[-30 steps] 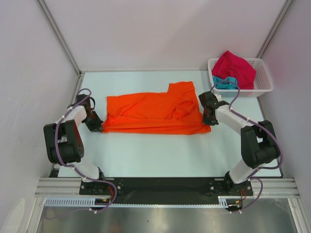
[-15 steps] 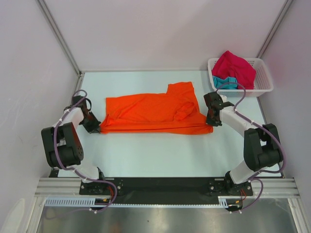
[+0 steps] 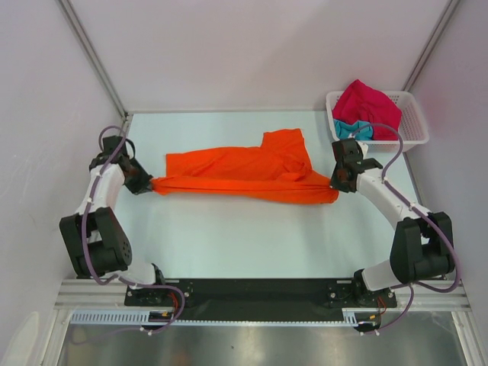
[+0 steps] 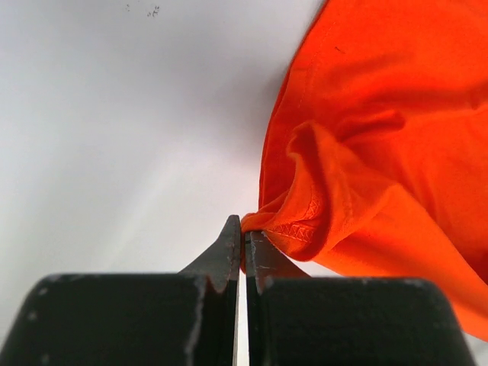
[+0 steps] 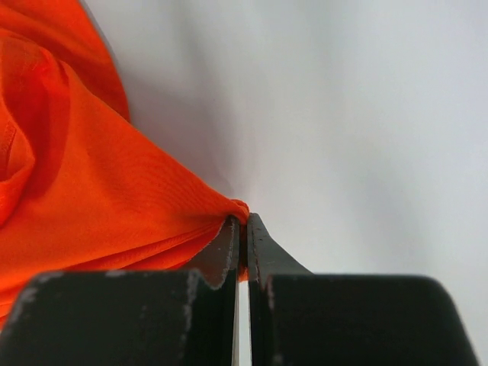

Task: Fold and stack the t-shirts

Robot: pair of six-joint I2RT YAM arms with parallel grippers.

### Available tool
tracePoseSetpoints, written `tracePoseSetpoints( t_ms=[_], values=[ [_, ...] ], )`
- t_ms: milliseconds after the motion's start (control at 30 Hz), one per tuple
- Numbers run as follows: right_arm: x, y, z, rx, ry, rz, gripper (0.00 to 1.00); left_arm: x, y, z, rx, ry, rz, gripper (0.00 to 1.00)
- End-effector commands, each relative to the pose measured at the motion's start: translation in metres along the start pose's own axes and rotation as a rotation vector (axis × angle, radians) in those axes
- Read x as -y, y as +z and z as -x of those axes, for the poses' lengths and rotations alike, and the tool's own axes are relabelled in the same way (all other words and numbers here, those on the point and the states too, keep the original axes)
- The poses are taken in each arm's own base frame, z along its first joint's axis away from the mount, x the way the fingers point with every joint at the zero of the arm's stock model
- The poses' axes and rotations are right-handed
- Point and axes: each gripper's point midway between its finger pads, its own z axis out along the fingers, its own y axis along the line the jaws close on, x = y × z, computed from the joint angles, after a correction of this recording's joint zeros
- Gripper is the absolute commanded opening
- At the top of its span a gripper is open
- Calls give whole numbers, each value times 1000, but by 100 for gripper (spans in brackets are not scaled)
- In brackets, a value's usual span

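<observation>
A bright orange t-shirt (image 3: 244,172) is stretched across the middle of the table, folded lengthwise, its near edge lifted. My left gripper (image 3: 148,184) is shut on its left corner; in the left wrist view the hem (image 4: 301,229) is pinched between the fingertips (image 4: 245,236). On the other side, my right gripper (image 3: 334,185) is shut on the right corner, where cloth (image 5: 107,198) bunches into the closed jaws (image 5: 244,227). A crimson-pink t-shirt (image 3: 367,107) and a teal one (image 3: 352,130) lie crumpled in the basket.
The white lattice basket (image 3: 412,133) stands at the back right corner of the table. White walls and metal posts close in the left, back and right sides. The arm bases sit on a black rail (image 3: 252,290) at the near edge.
Both grippers moved outward and toward the back, lifting the near edge and pulling the orange t-shirt taut between them. The shirt now looks narrower.
</observation>
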Motion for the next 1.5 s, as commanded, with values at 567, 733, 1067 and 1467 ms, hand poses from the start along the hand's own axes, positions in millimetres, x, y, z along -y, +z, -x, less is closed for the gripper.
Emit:
tracePoseSetpoints(
  t_ms=[567, 733, 1067, 1467],
  values=[
    [39, -4, -16, -12, 14, -99, 18, -53, 7, -25, 32, -39, 130, 12],
    [39, -6, -13, -10, 13, -100, 22, -52, 3, -20, 44, -42, 129, 42],
    [32, -14, 2, 8, 15, -81, 47, -42, -5, -3, 78, -52, 109, 55],
    [-13, -18, 37, 52, -34, -7, 52, 2, -1, 10, 55, -15, -40, 56]
  ],
)
